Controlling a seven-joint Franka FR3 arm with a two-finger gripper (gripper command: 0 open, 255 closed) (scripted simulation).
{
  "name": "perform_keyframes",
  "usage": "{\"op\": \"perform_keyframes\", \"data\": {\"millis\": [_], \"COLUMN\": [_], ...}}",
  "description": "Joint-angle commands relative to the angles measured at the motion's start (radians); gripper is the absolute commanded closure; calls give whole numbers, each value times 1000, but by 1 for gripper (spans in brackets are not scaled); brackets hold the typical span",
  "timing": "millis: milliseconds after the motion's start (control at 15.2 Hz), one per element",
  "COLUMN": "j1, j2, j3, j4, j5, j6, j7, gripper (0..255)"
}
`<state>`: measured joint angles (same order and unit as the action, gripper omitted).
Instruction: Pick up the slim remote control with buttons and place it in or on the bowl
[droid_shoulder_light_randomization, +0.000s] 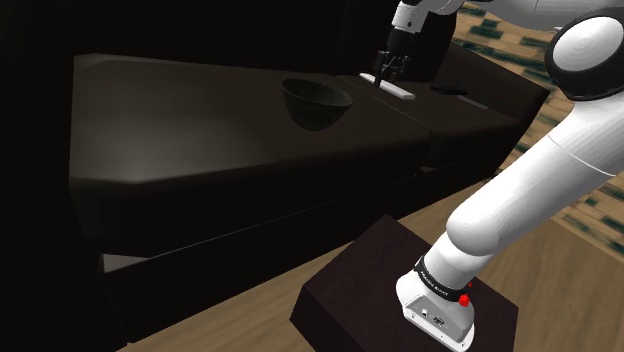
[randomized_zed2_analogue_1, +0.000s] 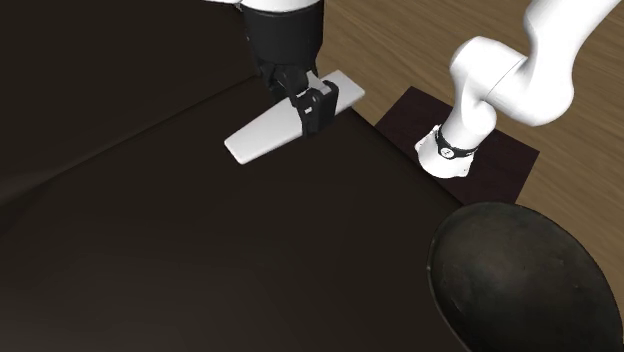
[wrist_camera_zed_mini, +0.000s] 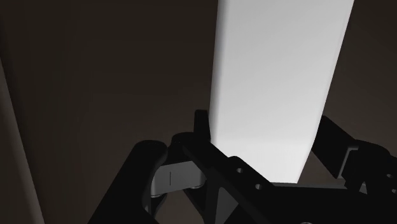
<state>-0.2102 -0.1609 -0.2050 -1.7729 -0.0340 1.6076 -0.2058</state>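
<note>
The remote (randomized_zed2_analogue_1: 262, 134) is a slim, plain white slab low over the dark cushioned surface (randomized_zed2_analogue_1: 150, 230). I cannot tell if it still rests there. My black gripper (randomized_zed2_analogue_1: 308, 105) comes down from above and is shut on the remote, clasping its long edges nearer one end. In the wrist view the remote (wrist_camera_zed_mini: 280, 76) runs away from the hand, with a finger (wrist_camera_zed_mini: 202, 127) pressed on each side. In the shoulder view the gripper (droid_shoulder_light_randomization: 388, 68) and remote (droid_shoulder_light_randomization: 397, 89) are just right of the dark round bowl (droid_shoulder_light_randomization: 315, 102). The bowl (randomized_zed2_analogue_1: 520, 280) stands upright and empty.
The dark surface is a broad, low piece of furniture (droid_shoulder_light_randomization: 200, 130) with a seam beside the remote. A small dark shape (droid_shoulder_light_randomization: 455, 92) lies on its section to the shoulder view's right. My stand (droid_shoulder_light_randomization: 400, 290) sits on the wooden floor (droid_shoulder_light_randomization: 560, 270) in front.
</note>
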Motion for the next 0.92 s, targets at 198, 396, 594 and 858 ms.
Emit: {"op": "perform_keyframes", "data": {"millis": [198, 396, 594, 858], "j1": [1, 1, 1, 0], "j2": [14, 28, 44, 66], "j3": [0, 0, -2, -3], "j4": [83, 139, 199, 272], "j5": [3, 5, 8, 13], "j6": [-69, -112, -156, -208], "j7": [-1, -4, -6, -10], "gripper": [255, 255, 255, 255]}}
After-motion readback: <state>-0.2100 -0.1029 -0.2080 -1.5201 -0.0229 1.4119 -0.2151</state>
